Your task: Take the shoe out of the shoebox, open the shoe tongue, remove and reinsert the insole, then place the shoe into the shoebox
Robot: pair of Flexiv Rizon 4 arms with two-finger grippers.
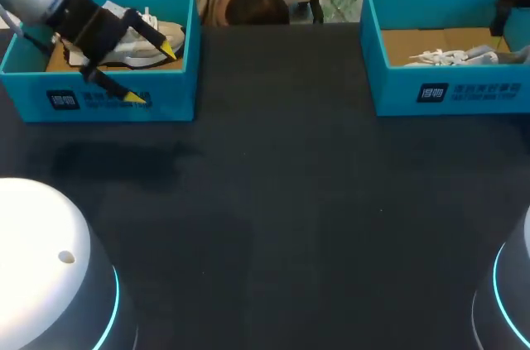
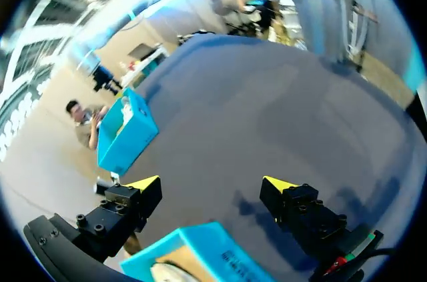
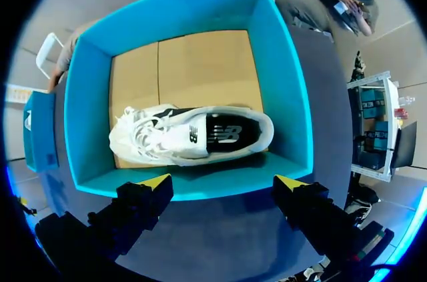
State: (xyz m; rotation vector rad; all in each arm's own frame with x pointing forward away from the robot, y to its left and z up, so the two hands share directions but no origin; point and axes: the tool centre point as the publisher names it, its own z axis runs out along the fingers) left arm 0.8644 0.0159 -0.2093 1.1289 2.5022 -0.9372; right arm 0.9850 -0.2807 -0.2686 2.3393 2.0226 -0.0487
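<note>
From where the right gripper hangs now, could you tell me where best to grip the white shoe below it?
Take the shoe by its heel collar, straight from above: the opening faces up, so one finger could likely go inside, one outside. The shoebox walls block side approaches; the right gripper is open.

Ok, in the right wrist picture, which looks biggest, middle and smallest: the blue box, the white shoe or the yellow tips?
1. blue box: biggest, the whole shoe lies inside it.
2. white shoe: middle.
3. yellow tips: smallest, even though they sit nearest the camera.
</note>
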